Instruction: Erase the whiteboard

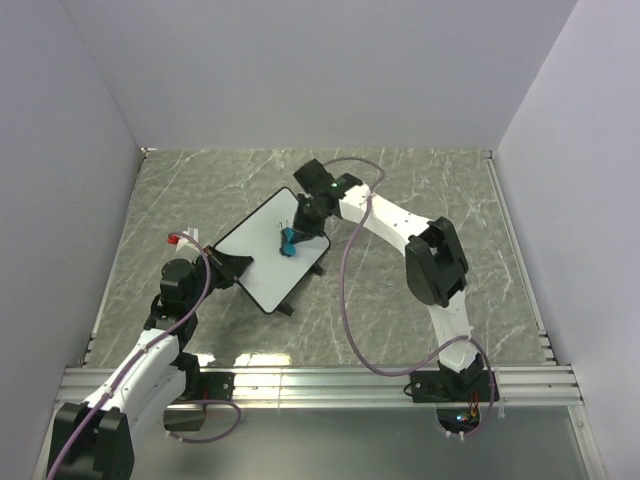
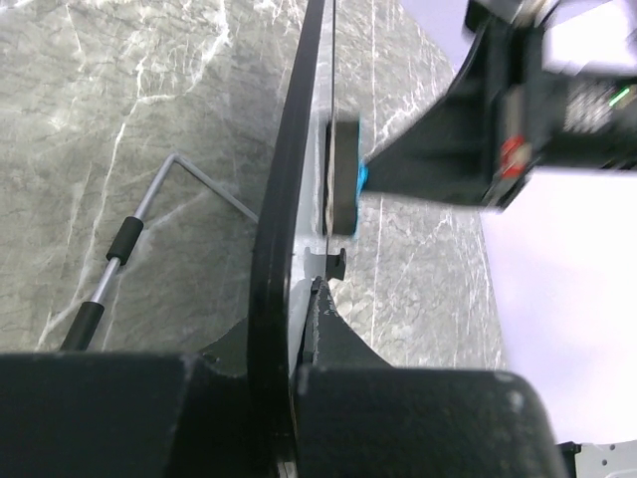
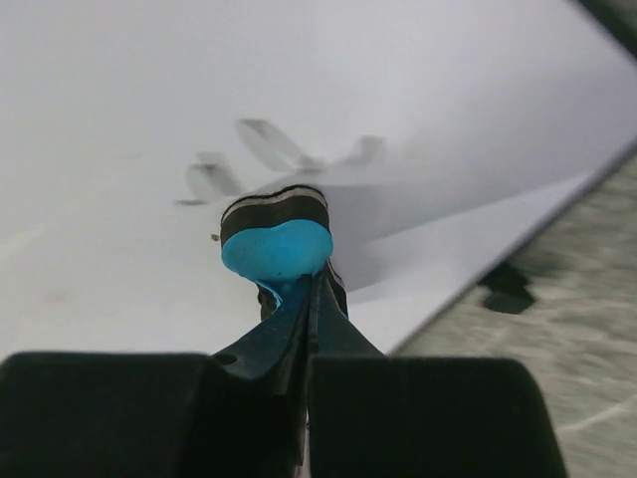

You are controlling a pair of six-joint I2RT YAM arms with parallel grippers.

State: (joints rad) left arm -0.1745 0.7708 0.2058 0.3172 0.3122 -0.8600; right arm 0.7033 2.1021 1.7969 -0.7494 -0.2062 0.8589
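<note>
Your board (image 1: 255, 262) sits near the middle of the table (image 1: 430, 190). In the top view its long axis runs from about 7 to 1 o'clock.

Your left gripper (image 1: 232, 265) is clamped on the board's black frame at its 8 o'clock edge. The left wrist view shows the fingers pinched on either side of that frame.

Your right gripper (image 3: 311, 289) is closed on the blue eraser (image 3: 277, 247). The eraser's dark pad presses against the white face, a little toward 2 o'clock from the board's middle.

In the right wrist view, faint grey marks (image 3: 264, 144) lie just past the eraser at its 12 o'clock.

A small red thing (image 1: 178, 239) lies at the board's 9 o'clock, near it but apart.
</note>
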